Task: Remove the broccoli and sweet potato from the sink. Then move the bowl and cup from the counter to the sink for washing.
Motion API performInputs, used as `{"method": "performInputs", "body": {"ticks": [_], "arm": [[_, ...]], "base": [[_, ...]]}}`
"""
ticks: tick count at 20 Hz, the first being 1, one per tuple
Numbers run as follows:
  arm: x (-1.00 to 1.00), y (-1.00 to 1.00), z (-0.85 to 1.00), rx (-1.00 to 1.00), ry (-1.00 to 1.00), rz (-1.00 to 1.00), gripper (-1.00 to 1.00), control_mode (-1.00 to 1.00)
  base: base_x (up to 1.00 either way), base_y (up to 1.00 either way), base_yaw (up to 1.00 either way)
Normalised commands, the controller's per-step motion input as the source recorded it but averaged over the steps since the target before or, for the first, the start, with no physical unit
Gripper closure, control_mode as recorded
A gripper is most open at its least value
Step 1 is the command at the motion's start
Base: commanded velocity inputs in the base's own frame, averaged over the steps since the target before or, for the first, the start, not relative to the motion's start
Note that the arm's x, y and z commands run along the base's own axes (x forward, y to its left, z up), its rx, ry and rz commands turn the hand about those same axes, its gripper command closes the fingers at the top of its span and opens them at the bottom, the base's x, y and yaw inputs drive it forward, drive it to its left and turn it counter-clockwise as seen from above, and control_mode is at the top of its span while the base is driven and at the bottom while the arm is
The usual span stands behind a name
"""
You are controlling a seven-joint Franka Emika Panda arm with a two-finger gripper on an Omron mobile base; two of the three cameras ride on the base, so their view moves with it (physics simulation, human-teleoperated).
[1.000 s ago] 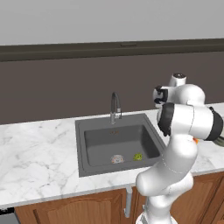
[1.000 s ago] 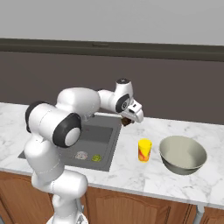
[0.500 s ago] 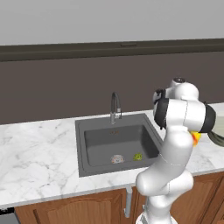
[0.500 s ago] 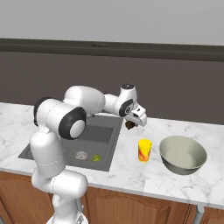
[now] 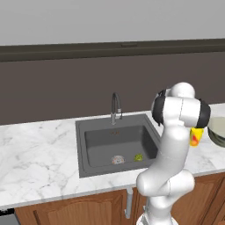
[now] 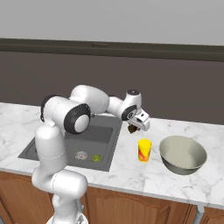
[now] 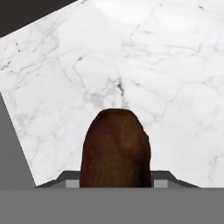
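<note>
the tabletop (image 6: 183, 183) is white marble with grey veins, running along a dark brown-grey back wall under a paler grey upper wall; brown wooden cabinet doors (image 6: 131, 210) stand below it; the sink (image 5: 116, 145) is a dark grey square basin set into the marble, with a curved chrome faucet (image 5: 115, 105) at its far rim and a round metal drain (image 5: 117, 160) in its floor; the broccoli (image 5: 138, 157) lies on the basin floor just beside the drain, on its right in the left base view; the white arm reaches to the right of the sink, and the gripper (image 6: 133, 129) hangs above bare marble between the basin's rim and the bowl; its jaws are pinching the sweet potato (image 7: 116, 148), a dark brown oval lump that rises between them in the hand view with veined marble behind it, clear of the surface; the yellow cup (image 6: 145, 150) stands upright on the tabletop just below and in front of the gripper, apart from it; the grey-green bowl (image 6: 182, 155) with its pale inside sits near the cup, on its right, not touching.
</note>
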Motion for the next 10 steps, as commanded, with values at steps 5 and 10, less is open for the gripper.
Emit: {"method": "performInputs", "body": {"ticks": [5, 10], "arm": [[0.08, -0.03, -0.28, 0.04, 0.0, 0.0, 1.0, -1.0], [0.07, -0.01, -0.29, 0.03, 0.0, 0.0, 1.0, -1.0]], "base": [[0.0, 0.0, 0.0], [0.0, 0.0, 0.0]]}}
